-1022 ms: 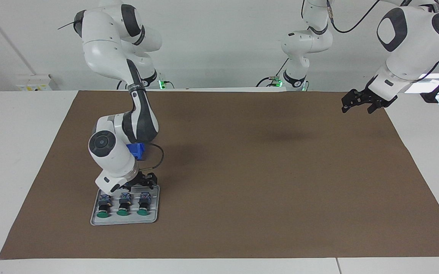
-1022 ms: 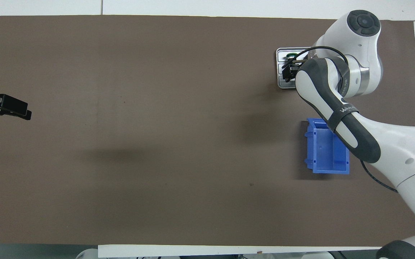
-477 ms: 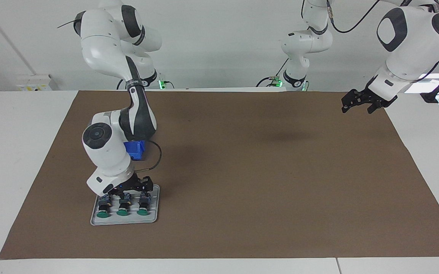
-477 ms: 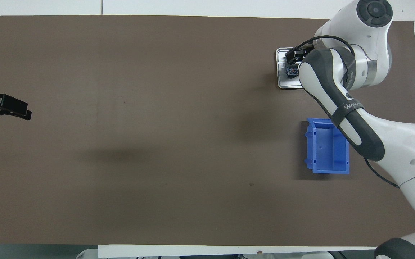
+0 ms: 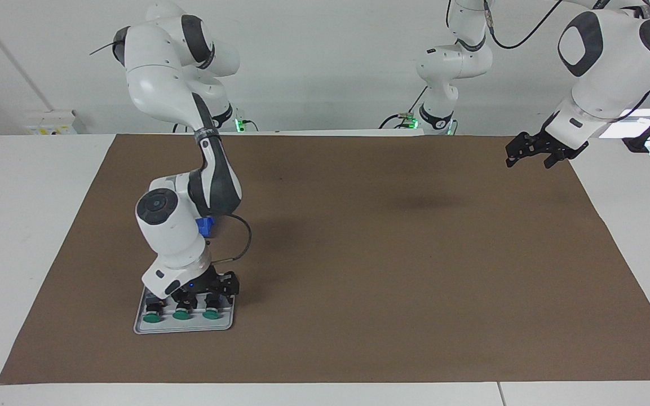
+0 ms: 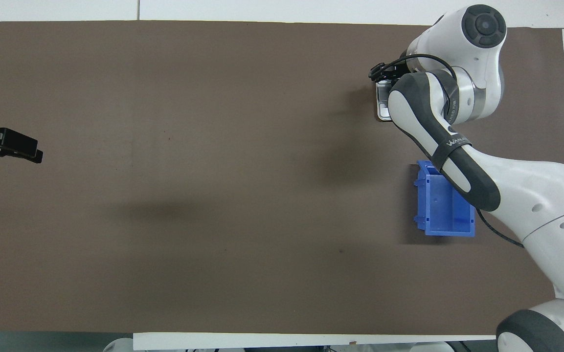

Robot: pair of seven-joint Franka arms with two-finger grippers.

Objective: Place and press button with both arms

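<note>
Likely light and rigid, the green-capped push-button switch [image 5: 210, 307] wants gripping by its block base. Right gripper [image 5: 207, 288] hangs over it, jaws wide, holding nothing; left gripper [image 5: 529, 153] waits, jaws wide.

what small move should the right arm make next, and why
Probably ease the right end effector straight down and close on one button: it sits low over the tray with three buttons unlifted, holding nothing. The left end effector waits over the mat's edge.
</note>
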